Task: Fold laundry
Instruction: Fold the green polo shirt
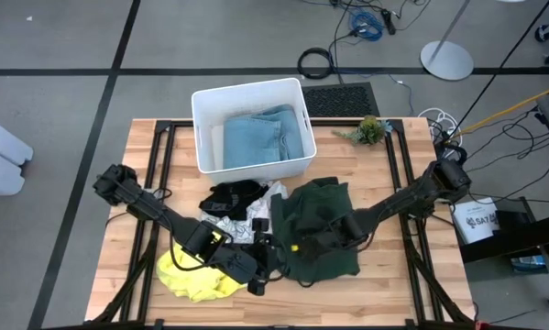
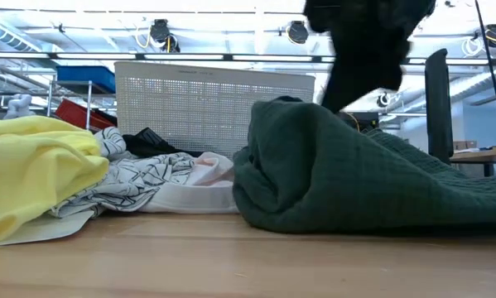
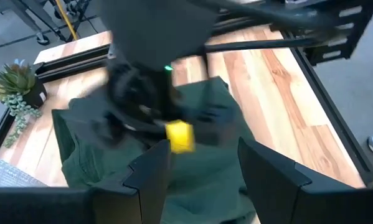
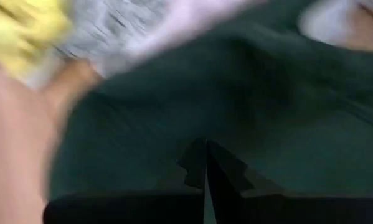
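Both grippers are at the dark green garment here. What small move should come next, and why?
Probably the left gripper, open beside the dark green garment, should close on its near edge. The right gripper is shut over the same cloth, which lies bunched beside the patterned white garment, so a hold seems needed before spreading it flat.

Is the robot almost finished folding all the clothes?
Not nearly. Done: only the light blue garment and an off-white cloth lie in the white bin. In hand: the right gripper, shut and empty, is above the dark green garment, which is bunched up; the left gripper is open beside it. Left: the yellow garment, the patterned white one and the black one lie crumpled on the table.
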You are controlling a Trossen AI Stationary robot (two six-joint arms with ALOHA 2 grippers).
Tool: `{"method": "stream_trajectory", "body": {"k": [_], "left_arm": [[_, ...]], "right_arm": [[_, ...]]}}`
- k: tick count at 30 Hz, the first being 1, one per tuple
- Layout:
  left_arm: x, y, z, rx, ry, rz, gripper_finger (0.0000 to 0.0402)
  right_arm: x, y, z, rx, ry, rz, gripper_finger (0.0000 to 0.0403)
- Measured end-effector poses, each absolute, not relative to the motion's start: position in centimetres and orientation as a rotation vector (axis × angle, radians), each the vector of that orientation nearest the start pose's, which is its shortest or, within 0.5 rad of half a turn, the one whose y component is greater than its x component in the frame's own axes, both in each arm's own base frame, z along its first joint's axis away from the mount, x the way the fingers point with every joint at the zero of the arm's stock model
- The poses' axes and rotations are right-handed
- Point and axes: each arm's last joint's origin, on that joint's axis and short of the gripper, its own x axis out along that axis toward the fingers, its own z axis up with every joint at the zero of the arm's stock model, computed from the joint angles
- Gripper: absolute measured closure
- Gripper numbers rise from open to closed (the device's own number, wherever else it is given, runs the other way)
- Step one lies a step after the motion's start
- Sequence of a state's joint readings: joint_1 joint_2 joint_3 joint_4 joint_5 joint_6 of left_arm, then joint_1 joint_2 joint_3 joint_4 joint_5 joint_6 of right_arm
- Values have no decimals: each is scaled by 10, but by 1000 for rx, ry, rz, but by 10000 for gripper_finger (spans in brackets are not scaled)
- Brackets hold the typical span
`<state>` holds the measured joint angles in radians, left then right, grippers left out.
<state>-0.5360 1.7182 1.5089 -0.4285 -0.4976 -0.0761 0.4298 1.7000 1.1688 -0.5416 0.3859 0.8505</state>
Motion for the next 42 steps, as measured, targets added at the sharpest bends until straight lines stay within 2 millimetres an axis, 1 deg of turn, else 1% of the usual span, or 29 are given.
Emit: {"method": "stream_trajectory", "body": {"k": [2, 5, 7, 10, 13, 16, 20, 22, 25, 28, 31, 33, 35, 37, 42], "left_arm": [[336, -187, 315, 237, 576, -16, 204], [333, -189, 313, 247, 596, -24, 204], [333, -191, 313, 231, 601, -48, 204], [337, -196, 307, 166, 589, -123, 204], [348, -205, 284, 119, 571, -232, 204], [361, -212, 251, 173, 603, -291, 204], [374, -213, 223, 264, 644, -301, 204], [380, -211, 206, 272, 687, -307, 203], [385, -208, 184, 290, 763, -302, 204], [386, -205, 173, 281, 802, -261, 204], [385, -203, 170, 257, 838, -208, 204], [384, -202, 169, 266, 845, -162, 204], [383, -200, 169, 287, 856, -136, 204], [383, -199, 168, 304, 858, -148, 204], [383, -200, 159, 357, 900, -230, 204]], "right_arm": [[303, 137, 218, 301, 1017, -423, 403], [283, 153, 233, 229, 1142, -443, 403], [274, 169, 243, 213, 1183, -382, 403], [259, 197, 246, 207, 1221, -240, 403], [240, 216, 239, 157, 1242, -189, 402], [228, 222, 232, 135, 1258, -235, 389], [225, 226, 232, 162, 1249, -233, 343], [226, 227, 229, 158, 1262, -224, 309], [227, 228, 217, 102, 1315, -244, 252], [226, 228, 206, 45, 1364, -291, 199], [227, 229, 195, 0, 1395, -321, 163], [229, 230, 189, -23, 1402, -326, 151], [231, 230, 184, -45, 1412, -329, 149], [234, 229, 179, -69, 1423, -330, 152], [237, 229, 169, -97, 1443, -339, 170]]}}
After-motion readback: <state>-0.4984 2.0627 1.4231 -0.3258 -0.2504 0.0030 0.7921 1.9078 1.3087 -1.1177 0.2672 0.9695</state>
